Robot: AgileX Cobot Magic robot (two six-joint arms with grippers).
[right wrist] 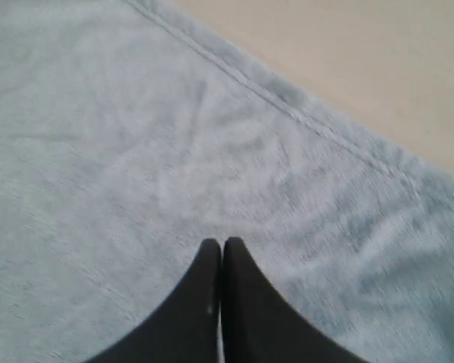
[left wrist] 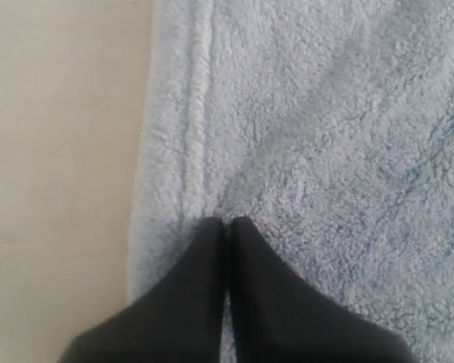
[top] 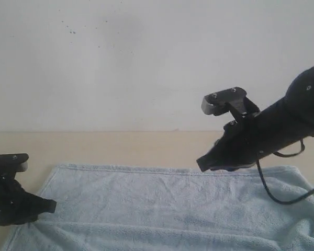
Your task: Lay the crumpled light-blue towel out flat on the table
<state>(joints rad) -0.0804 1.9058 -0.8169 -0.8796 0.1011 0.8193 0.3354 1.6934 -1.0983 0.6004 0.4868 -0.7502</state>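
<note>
Towel, a large pale light-blue fluffy terry-cloth rectangle [top: 167,209], lies spread over the smooth beige-cream desk [top: 120,146], its long axis running side to side in the exterior view. Its far hem is straight, and its right end passes out of frame. A low ridge runs lengthwise across the near part, and the right end is still bunched in folds.

The left pincer [left wrist: 227,221] is low at the towel's left short edge, tips just inside the stitched hem, jaws pressed together with no cloth between them. The right pincer [right wrist: 222,242] hangs above the far long hem towards the right, equally closed and empty. For the ridge's left end, the left arm seems the nearer, with the cloth lying to its right.
</note>
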